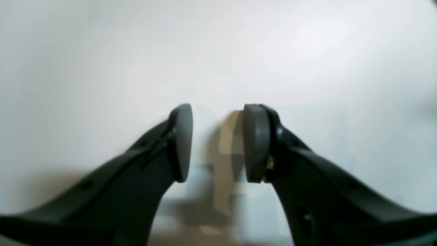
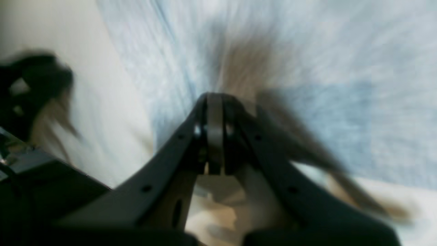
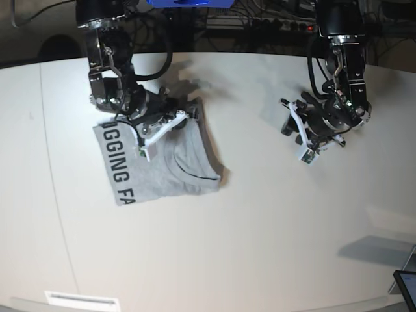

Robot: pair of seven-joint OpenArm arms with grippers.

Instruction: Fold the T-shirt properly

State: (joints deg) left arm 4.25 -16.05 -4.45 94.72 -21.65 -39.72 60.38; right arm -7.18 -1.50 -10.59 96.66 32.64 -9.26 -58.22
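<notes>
The grey T-shirt (image 3: 175, 170) lies partly folded at the left of the white table (image 3: 260, 247), with black lettering showing along its left side. My right gripper (image 3: 144, 144) hangs at its back right corner, shut. In the blurred right wrist view the pads (image 2: 214, 112) press together above the grey cloth (image 2: 341, 68), and no fabric shows between them. My left gripper (image 3: 304, 153) is far off at the right, above bare table. Its two pads (image 1: 254, 143) stand apart with nothing between them, so the left gripper (image 1: 217, 143) is open.
Cables and a power strip (image 3: 260, 23) run behind the table's far edge. A dark screen corner (image 3: 406, 283) sits at the bottom right, and a white label (image 3: 81, 300) at the front left edge. A dark blurred shape (image 2: 34, 85) shows at the left of the right wrist view.
</notes>
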